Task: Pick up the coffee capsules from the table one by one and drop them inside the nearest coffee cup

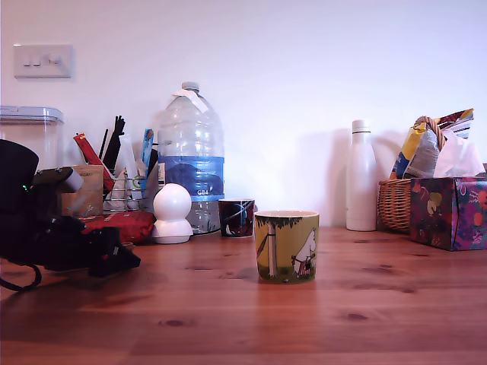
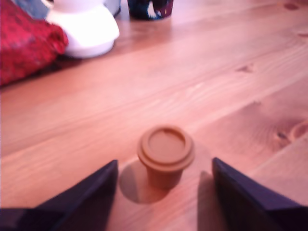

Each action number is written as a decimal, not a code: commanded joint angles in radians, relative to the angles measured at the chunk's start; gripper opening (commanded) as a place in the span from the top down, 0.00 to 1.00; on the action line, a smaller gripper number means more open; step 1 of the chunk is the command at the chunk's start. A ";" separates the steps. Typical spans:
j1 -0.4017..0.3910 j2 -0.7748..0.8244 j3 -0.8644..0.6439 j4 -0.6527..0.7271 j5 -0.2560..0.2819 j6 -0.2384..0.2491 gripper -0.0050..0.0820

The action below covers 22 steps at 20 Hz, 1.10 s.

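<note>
A single brown coffee capsule is being shown in the wrist view, standing on the table with its wide flat rim uppermost and its narrower end down on the wood. The gripper is being held low over the table with its jaws spread wide apart, one dark finger being seen on either side of the capsule and neither being pressed against it; the capsule is sitting between them, slightly ahead of the tips, and nothing is being gripped. In the exterior view the arm and gripper are being seen as a dark mass at the exterior view's left, close to the wood, and the capsule cannot be made out there. The yellow-green coffee cup is being left standing upright near the middle of the table, well apart from the gripper, toward the exterior view's right. A smaller dark patterned cup is standing behind it, beside a white rounded object and a large water bottle. A red cloth is lying near the white object.
</note>
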 commanded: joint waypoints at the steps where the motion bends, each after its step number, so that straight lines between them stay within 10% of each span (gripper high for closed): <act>1: 0.001 0.024 0.000 -0.012 0.003 0.013 0.63; 3: 0.001 0.024 0.002 -0.012 0.002 0.014 0.78; 22: -0.008 -0.164 -0.001 -0.136 0.089 0.000 0.78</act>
